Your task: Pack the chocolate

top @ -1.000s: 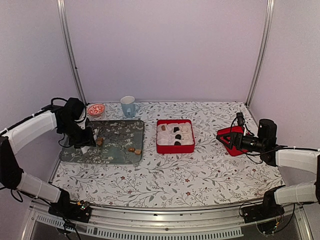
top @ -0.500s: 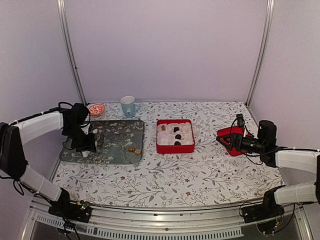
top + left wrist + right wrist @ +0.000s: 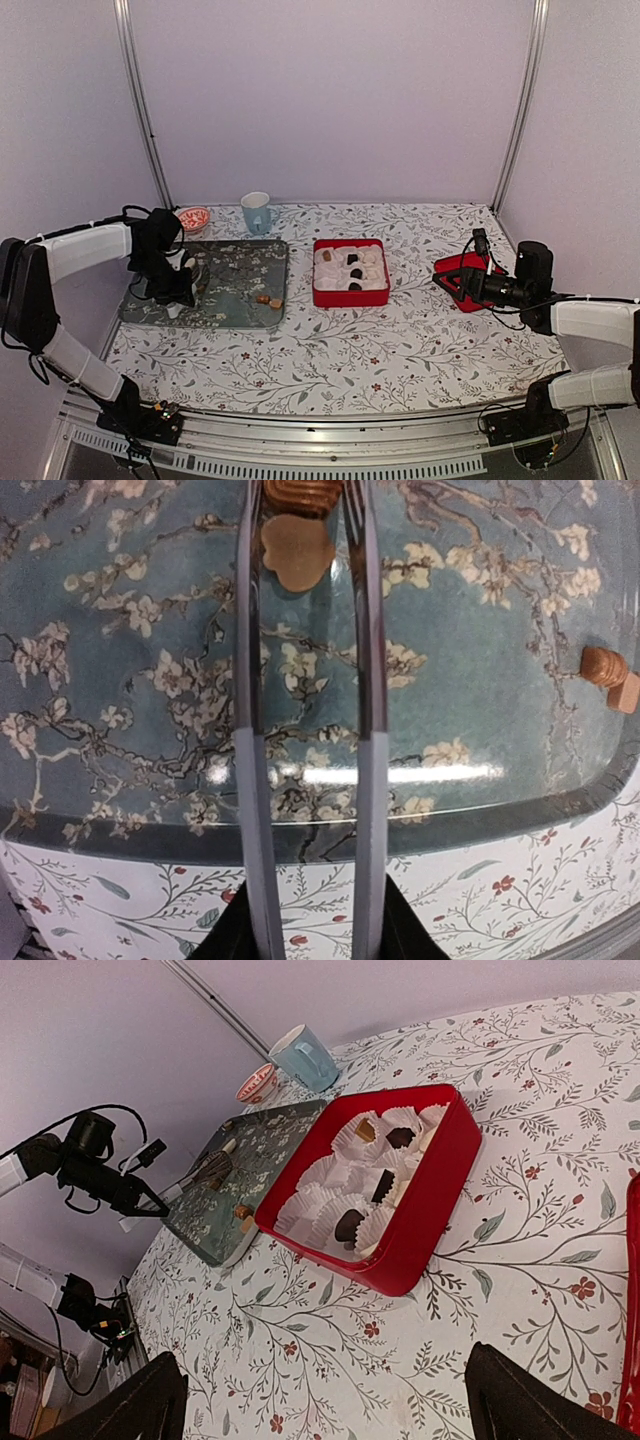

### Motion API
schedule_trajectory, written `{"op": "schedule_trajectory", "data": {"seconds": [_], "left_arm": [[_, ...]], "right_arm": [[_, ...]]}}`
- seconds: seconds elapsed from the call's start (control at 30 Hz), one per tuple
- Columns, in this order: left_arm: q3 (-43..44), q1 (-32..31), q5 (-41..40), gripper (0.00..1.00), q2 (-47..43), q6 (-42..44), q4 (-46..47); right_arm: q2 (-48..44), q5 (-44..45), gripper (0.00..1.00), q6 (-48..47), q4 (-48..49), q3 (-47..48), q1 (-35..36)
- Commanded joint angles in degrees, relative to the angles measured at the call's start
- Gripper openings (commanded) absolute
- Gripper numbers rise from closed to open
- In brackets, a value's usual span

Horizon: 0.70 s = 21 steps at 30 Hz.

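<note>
A ridged tan-brown chocolate (image 3: 300,492) fills the gap between the narrowly parted jaws of the left gripper (image 3: 188,288), down at the blossom-patterned tray (image 3: 120,680); whether they pinch it I cannot tell. Two more tan lumps (image 3: 605,670) sit near the tray's edge, and a few dark and tan pieces (image 3: 383,1185) rest in paper cups (image 3: 330,1175) inside the red box (image 3: 440,1200). This looks like the pick; next it needs a firm pinch, a lift and a carry to a free cup. The right gripper (image 3: 320,1360) hangs wide apart, holding nothing.

One ridged tan chocolate lump (image 3: 300,490) sits on the blue flowered tray (image 3: 240,262), pinched by the left claw (image 3: 303,510). Two tan lumps (image 3: 262,298) lie at its near right edge. Dark lumps (image 3: 354,272) rest inside the red square box (image 3: 350,299).
</note>
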Motion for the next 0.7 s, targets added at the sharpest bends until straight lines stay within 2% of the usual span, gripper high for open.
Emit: {"op": "schedule_trajectory", "data": {"seconds": [0.0,0.43,0.67], "left_arm": [[1.8,0.41,1.07,0.24,-0.53,0.62,0.59],[7.51,-3.35,0.74,0.22,-2.4,-0.83,-0.89],[15.12,-11.46,-1.12,0.21,-0.83,-2.38,-0.75]], "right_arm": [[-0.99,0.5,0.99,0.33,1.39,-0.5,0.14],[-0.75,0.3,0.99,0.59,1.4,-0.23,0.13],[-0.41,0.13,0.99,1.39,2.19,0.06,0.13]]}}
